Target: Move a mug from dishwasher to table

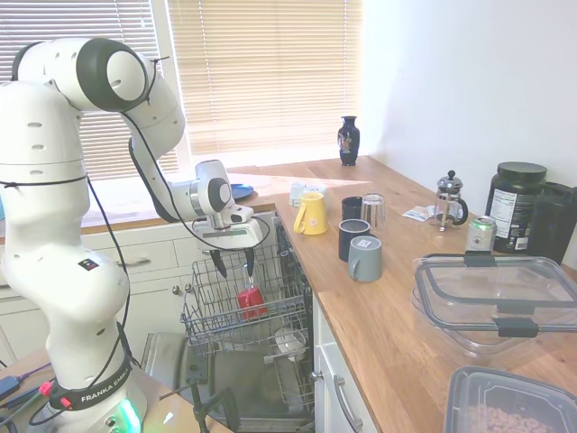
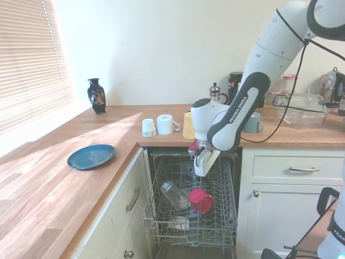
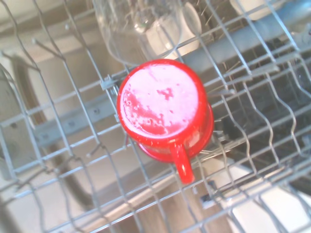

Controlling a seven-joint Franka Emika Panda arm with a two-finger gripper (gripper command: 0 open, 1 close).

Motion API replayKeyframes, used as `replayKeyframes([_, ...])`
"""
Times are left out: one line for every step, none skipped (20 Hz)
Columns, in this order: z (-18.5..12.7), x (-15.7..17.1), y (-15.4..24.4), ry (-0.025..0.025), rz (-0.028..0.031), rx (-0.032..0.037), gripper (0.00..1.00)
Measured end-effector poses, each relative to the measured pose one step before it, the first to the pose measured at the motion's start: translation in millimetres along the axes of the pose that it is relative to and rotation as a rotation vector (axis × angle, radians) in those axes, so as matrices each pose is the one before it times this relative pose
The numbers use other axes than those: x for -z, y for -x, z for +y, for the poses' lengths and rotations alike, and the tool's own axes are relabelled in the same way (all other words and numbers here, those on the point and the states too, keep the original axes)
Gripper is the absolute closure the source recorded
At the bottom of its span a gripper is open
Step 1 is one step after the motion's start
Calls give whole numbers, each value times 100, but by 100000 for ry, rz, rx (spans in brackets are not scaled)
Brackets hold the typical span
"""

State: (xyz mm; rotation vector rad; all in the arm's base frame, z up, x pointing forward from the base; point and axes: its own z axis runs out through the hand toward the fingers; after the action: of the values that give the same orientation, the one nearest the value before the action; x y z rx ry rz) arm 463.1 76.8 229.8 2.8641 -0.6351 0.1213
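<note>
The red mug (image 1: 251, 300) (image 2: 200, 200) (image 3: 165, 111) stands upside down in the grey wire rack (image 1: 221, 316) (image 2: 221, 221) of the open dishwasher (image 2: 232, 162). In the wrist view its wet base faces the camera and the handle sticks out to one side. My gripper (image 1: 233, 262) (image 2: 200, 170) hangs open just above the mug, fingers pointing down, with nothing between them. The wooden table (image 1: 388, 298) (image 2: 81, 178) runs beside and behind the dishwasher.
A clear glass (image 2: 173, 194) (image 3: 141, 29) lies in the rack beside the mug. On the table stand a yellow mug (image 1: 311, 214), dark and grey mugs (image 1: 359, 250), a French press (image 1: 449, 200), plastic containers (image 1: 496, 298), a blue plate (image 2: 91, 156) and a vase (image 2: 96, 95).
</note>
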Motion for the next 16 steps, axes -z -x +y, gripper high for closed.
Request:
replayKeyframes([-388, -549, -226, 1515, 504, 1701, 0])
replayKeyframes([-373, -454, -280, 1590, 304, 1696, 0])
replayKeyframes([-232, -425, -307, 1368, 343, 1334, 0])
replayKeyframes([-147, -403, -341, 1063, 431, 1036, 0])
replayKeyframes([-59, -400, -300, 829, 163, 616, 0])
replayKeyframes([-16, -440, -327, 875, 45, 479, 0])
replayKeyframes([-42, -434, -344, 792, 102, 520, 0])
replayKeyframes([-99, -444, -278, 787, 80, 676, 0])
replayKeyframes([-187, -489, -171, 638, -217, 678, 0])
replayKeyframes([-257, -455, -67, 475, -314, 806, 0])
replayKeyframes([-351, -442, 49, 345, -292, 894, 0])
replayKeyframes([-392, -358, 84, 167, -255, 880, 0])
replayKeyframes([-389, -347, 68, 32, -274, 898, 0])
replayKeyframes([-359, -387, 16, -17, -242, 792, 0])
replayKeyframes([-234, -433, -14, 93, -301, 572, 0])
replayKeyframes([-139, -447, -71, 125, -296, 577, 0])
